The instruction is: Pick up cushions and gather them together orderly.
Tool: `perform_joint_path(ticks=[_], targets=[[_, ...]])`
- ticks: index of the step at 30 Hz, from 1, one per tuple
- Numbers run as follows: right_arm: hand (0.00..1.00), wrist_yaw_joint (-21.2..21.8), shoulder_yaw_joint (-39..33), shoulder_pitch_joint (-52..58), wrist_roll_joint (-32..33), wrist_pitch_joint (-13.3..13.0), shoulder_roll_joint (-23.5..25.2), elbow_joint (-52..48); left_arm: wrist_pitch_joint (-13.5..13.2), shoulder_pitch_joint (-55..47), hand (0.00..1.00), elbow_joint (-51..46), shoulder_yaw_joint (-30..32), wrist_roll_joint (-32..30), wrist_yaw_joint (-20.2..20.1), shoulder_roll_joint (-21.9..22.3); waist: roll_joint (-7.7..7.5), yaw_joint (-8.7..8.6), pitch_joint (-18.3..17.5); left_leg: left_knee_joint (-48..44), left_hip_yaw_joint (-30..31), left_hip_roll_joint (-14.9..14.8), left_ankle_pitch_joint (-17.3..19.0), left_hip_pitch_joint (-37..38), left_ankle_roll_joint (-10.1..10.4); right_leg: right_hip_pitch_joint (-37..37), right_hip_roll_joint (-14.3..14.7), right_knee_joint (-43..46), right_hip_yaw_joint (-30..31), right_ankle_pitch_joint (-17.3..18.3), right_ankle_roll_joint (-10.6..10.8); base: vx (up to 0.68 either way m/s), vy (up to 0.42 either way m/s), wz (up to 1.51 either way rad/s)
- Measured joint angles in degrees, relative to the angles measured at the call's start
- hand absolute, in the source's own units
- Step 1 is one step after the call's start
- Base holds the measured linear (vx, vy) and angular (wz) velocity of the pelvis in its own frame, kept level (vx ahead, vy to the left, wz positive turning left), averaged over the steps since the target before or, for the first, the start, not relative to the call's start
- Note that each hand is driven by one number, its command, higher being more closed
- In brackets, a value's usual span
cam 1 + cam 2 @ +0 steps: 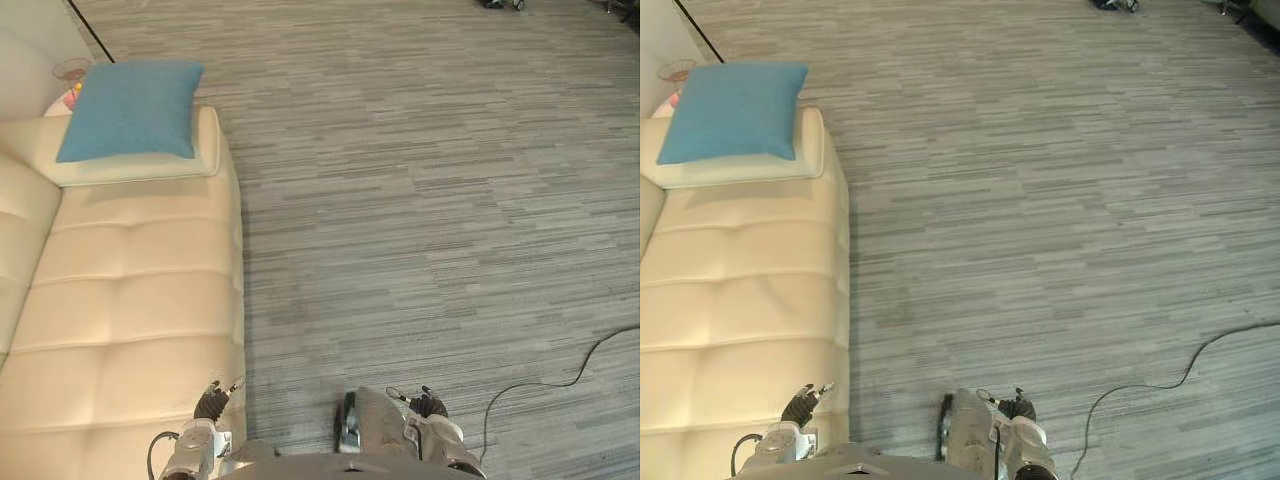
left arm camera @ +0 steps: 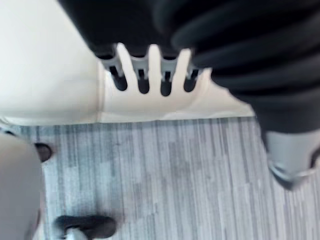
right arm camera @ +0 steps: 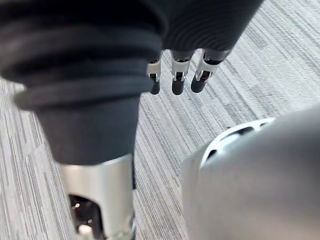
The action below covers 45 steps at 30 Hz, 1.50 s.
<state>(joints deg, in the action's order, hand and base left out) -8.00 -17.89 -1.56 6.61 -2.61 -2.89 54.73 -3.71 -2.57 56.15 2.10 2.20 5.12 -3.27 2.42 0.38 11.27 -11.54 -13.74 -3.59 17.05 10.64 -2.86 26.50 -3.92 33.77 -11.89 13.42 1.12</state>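
Approach step: 1 blue cushion [image 1: 130,108] lies far ahead, nothing held yet.

We judge the task barely begun. The blue cushion lies flat on the armrest [image 1: 208,140] at the far end of the cream sofa [image 1: 130,300], well apart from us. Our left hand [image 1: 211,403] hangs low by the sofa's near front edge, its fingers [image 2: 143,82] straight, slightly apart and holding nothing. Our right hand [image 1: 428,403] hangs over the grey carpet [image 1: 420,200], its fingers [image 3: 176,85] straight, pointing down and empty too. The next move likely calls for walking along the sofa to the cushion, then raising an arm to reach it before any grasp.
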Motion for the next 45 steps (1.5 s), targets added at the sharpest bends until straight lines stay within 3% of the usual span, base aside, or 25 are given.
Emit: perform_joint_path(ticks=[2,3,4,5,9,11,13,15,17,21,23,24,25,26,27,32,33,35,36,37,39,40,42,44,45], targets=[[0.0,-0.09,0.83,-0.11,-0.02,0.01,-0.01,-0.18,0.01,-0.36,0.0,0.56,0.03,0.0,0.01,-0.07,-0.57,-0.77,0.41,0.23,1.24,-0.22,0.78,2.15,1.84,-0.17,0.31,-12.95,0.64,-8.84,-0.09,0.4,-0.171,0.21],[0.0,-0.04,1.23,0.09,0.13,0.02,-0.22,-0.04,0.07,-0.41,0.0,1.44,0.06,-0.02,0.04,0.14,-0.84,-1.23,0.6,0.47,2.76,-0.42,1.5,4.14,3.53,-2.14,0.76,-17.05,-0.09,-19.51,-3.59,0.46,-0.154,-0.01],[0.0,-0.12,1.35,-1.24,-0.24,0.09,-1.04,0.17,0.07,0.27,0.0,2.18,0.06,-0.02,0.03,1.34,1.42,-0.72,1.25,0.31,3.89,-2.18,0.89,3.56,4.51,-2.68,2.37,-16.49,-0.3,-18.51,-4.1,0.6,-0.22,0.02],[0.0,-0.13,0.67,-2.46,-0.32,0.09,-1.37,0.36,-0.09,1.68,0.0,2.95,0.2,-0.05,-0.01,2.22,1.48,-0.88,2.86,1.36,7.38,-1.09,-1.03,3.82,4.64,-1.59,1.43,-11.31,0.03,-14.24,-4.5,0.41,-0.159,-0.1],[0.0,-0.03,-0.22,-1.9,-0.29,0.11,-1.88,0.26,-0.21,1.77,0.0,3.05,0.45,-0.07,0.19,2.19,1.79,-1.74,2.56,-3.48,10.08,-2.37,-4.66,4.12,6.6,-2.62,0.73,-4.17,-1.44,-6.21,-4.78,0.36,-0.17,0.22],[0.0,-0.07,-0.34,-1.36,-0.27,0.3,-1.88,0.33,-0.21,2.0,0.0,3.03,1.14,-0.07,0.35,2.5,1.96,-2.08,2.49,-16.18,10.85,-3.47,-8.37,-1.48,7.17,-5.95,0.79,-5.49,-3.13,-3.87,-4.49,0.28,-0.132,0.41],[0.0,-0.09,-0.06,-0.33,-0.25,0.29,-1.88,0.3,-0.22,1.87,0.0,2.89,2.69,-0.03,0.34,2.45,2.08,-1.76,2.57,-28.61,10.35,-5.32,-16.96,-7.11,7.2,-10.29,1.26,-8.64,-3.89,-3.2,-4.7,0.27,-0.114,0.21],[0.0,-0.13,1.39,1.01,-0.13,0.23,-1.83,0.31,-0.27,1.57,0.0,2.33,2.81,0.14,0.28,2.18,2.52,-0.83,2.4,-44.09,7.03,-9.48,-12.33,-14.48,5.34,-16.69,2.31,-12.68,-4.78,-2.34,-5.22,0.29,-0.059,0.16],[0.0,-0.2,1.43,1.25,0.0,0.29,-1.73,0.42,-0.77,1.5,0.0,0.6,2.79,0.45,0.16,2.11,1.81,0.17,2.84,-48.16,3.89,-9.66,-6.99,-21.98,4.71,-23.86,2.33,-17.48,-5.08,-0.94,-5.02,0.45,-0.028,0.18],[0.0,-0.33,0.66,1.16,0.32,0.3,-1.52,0.98,-1.46,1.51,0.0,-1.22,2.79,1.05,-0.44,2.2,1.74,1.6,2.84,-29.96,-1.11,-5.32,-3.39,-29.23,5.03,-32.07,0.95,-24.09,-5.97,-1.27,-2.7,0.39,0.065,0.07],[0.0,-0.86,-0.43,0.99,0.33,0.24,-1.53,2.16,-1.57,1.37,0.0,-1.51,2.7,1.08,-0.5,2.49,1.99,2.35,2.52,-4.35,-1.93,-0.6,-10.45,-29.37,6.03,-36.15,0.38,-28.0,-5.65,-0.4,0.13,0.48,0.174,-0.1],[0.0,-0.9,-0.4,0.73,0.33,0.29,-1.55,2.57,-1.58,1.36,0.0,-1.5,2.72,1.14,-0.52,2.49,2.08,2.63,2.46,-1.22,-1.86,-0.23,-13.4,-29.44,5.07,-36.93,0.49,-28.48,-5.29,-0.08,0.67,0.5,0.203,-0.34],[0.0,-0.95,-0.36,0.5,0.32,0.35,-1.44,2.69,-1.69,1.4,0.0,-1.52,2.79,1.26,-0.5,2.4,1.32,3.79,2.0,0.5,-2.01,0.6,-20.89,-28.28,2.62,-38.65,0.12,-29.42,-4.01,0.49,1.67,0.45,0.137,-0.28],[0.0,-0.93,-0.26,0.57,0.29,0.34,-0.2,2.79,-1.69,1.67,0.0,-1.5,2.82,1.19,-0.52,1.56,-0.49,3.67,1.24,0.03,-2.24,2.58,-20.13,-28.06,-0.75,-39.37,-1.21,-30.69,-2.81,-0.05,1.58,0.56,0.165,-0.18],[0.0,-0.93,-0.25,0.15,0.29,0.32,0.41,2.71,-1.84,1.84,0.0,-1.53,3.0,1.24,-0.57,1.24,-1.41,3.48,1.21,-1.89,-2.17,3.07,-18.91,-28.82,-2.13,-39.42,-1.97,-30.66,-2.11,-1.0,1.82,0.54,0.155,0.07],[0.0,-0.75,-0.19,-0.38,-0.32,0.22,1.42,2.7,-1.67,1.74,0.0,-1.24,4.75,1.82,-0.55,0.98,-2.7,4.93,0.12,-14.66,-3.86,2.41,-5.8,-27.25,-3.17,-38.4,-4.23,-17.85,5.64,-1.93,2.66,0.46,0.173,-0.11],[0.0,-0.64,-0.12,-0.38,-0.37,0.19,1.43,2.71,-1.44,1.53,0.0,-0.94,4.68,1.88,-0.56,0.91,-2.73,4.93,-0.27,-14.32,-4.23,2.44,-4.23,-25.89,-3.02,-36.09,-4.86,-11.64,6.88,-2.54,4.45,0.41,0.164,-0.38],[0.0,0.0,1.47,-0.03,-0.45,0.28,1.45,2.74,-0.96,0.91,0.0,-0.07,3.97,2.08,-0.58,-0.25,-3.15,3.77,-1.03,-13.11,-4.8,3.24,-0.81,-21.35,-2.87,-26.21,-6.26,11.35,10.35,-5.97,13.43,0.47,0.142,-0.2],[0.0,0.04,1.59,0.2,-0.47,0.31,1.47,2.74,-0.83,0.88,0.0,0.18,3.95,2.08,-0.57,-0.33,-3.12,3.63,-1.01,-12.93,-4.73,3.32,-0.23,-20.2,-2.87,-24.4,-6.46,15.35,10.18,-5.94,13.43,0.31,0.067,-0.07],[0.0,0.08,1.7,0.49,-0.47,0.32,1.51,2.75,-0.7,0.82,0.0,0.4,3.99,2.1,-0.55,-0.48,-3.12,3.56,-0.99,-12.47,-4.56,3.59,0.24,-18.93,-2.85,-22.95,-6.83,18.87,9.51,-5.71,13.08,0.24,0.033,0.04],[0.0,0.3,1.86,1.19,-0.55,0.16,0.75,2.45,-0.24,-0.18,0.0,0.97,3.87,2.19,-0.53,-0.7,-2.97,2.21,-0.94,-8.58,-2.98,4.99,0.67,-11.75,-2.84,-18.09,-8.21,28.16,4.01,-0.81,7.32,0.38,0.016,0.32],[0.0,0.3,1.86,1.31,-0.6,0.23,0.56,2.53,-0.22,-0.35,0.0,0.95,3.82,2.2,-0.53,-0.65,-2.76,2.14,-0.86,-7.79,-2.42,5.01,0.66,-10.23,-2.82,-17.26,-8.05,28.12,2.72,0.15,6.47,0.36,-0.042,0.46],[0.0,0.36,1.9,1.68,-0.9,0.13,0.1,2.4,0.02,-0.88,0.0,0.96,3.88,2.2,-0.49,-0.22,-2.19,1.49,-0.75,-5.26,-0.12,4.16,0.63,-5.48,-2.75,-12.29,-6.73,21.9,-1.12,4.4,2.56,0.42,-0.13,0.48],[0.0,0.37,1.91,1.2,-0.89,-0.01,-0.03,2.2,0.1,-0.99,0.0,0.99,4.02,2.2,-0.47,0.03,-1.38,1.01,-0.37,-4.42,1.27,2.65,0.62,-3.84,-2.64,-9.27,-4.89,14.11,-1.36,5.12,1.31,0.34,-0.17,0.47],[0.0,0.35,1.95,1.03,-0.88,-0.05,-0.06,1.94,0.11,-1.28,0.0,0.99,4.02,2.2,-0.47,0.16,-1.0,0.8,-0.31,-3.17,2.44,0.79,0.42,-2.32,-2.03,-7.23,-2.74,3.83,-0.26,3.08,1.6,0.27,-0.157,0.5]])
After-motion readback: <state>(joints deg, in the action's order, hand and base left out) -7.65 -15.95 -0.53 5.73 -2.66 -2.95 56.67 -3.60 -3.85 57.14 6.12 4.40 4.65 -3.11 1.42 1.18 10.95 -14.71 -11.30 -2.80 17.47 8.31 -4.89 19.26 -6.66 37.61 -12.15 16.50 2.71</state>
